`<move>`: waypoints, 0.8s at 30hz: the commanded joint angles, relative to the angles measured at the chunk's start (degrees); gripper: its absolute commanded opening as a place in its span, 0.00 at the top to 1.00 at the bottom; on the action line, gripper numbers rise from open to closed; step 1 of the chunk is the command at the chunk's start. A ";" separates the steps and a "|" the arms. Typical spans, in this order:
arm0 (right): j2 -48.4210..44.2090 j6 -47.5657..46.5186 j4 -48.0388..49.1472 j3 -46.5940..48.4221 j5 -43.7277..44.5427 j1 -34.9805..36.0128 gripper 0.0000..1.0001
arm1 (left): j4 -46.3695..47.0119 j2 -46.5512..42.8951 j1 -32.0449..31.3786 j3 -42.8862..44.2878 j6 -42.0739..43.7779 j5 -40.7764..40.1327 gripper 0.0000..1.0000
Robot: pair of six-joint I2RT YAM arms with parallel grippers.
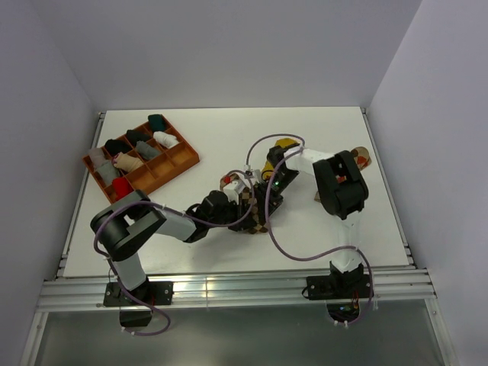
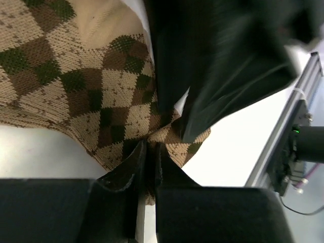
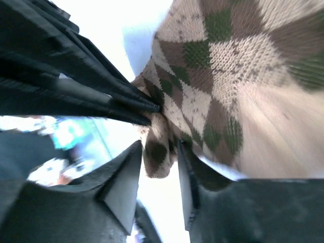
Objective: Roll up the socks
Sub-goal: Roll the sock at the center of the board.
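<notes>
The brown-and-cream argyle sock (image 1: 259, 221) lies bunched at mid-table between both arms. In the left wrist view my left gripper (image 2: 150, 152) is shut on the edge of this sock (image 2: 76, 86). In the right wrist view my right gripper (image 3: 159, 152) stands open, with a fold of the sock (image 3: 228, 76) hanging loosely between its fingers. The left gripper's black fingers (image 3: 101, 96) pinch the cloth just above. From above, the left gripper (image 1: 245, 200) and the right gripper (image 1: 263, 200) nearly touch. A mustard yellow sock (image 1: 286, 142) lies behind them. An orange-brown argyle sock (image 1: 361, 156) peeks out behind the right arm.
An orange divided tray (image 1: 187, 160) at the back left holds several small sock bundles in black, grey, white, teal and red. Purple cables loop over the table around both arms. A metal rail (image 2: 298, 116) runs along the table's near edge.
</notes>
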 commanded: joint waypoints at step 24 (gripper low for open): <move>-53.83 -10.98 45.32 -43.15 26.28 13.21 0.35 | -11.47 13.40 8.86 3.05 -25.77 26.20 1.00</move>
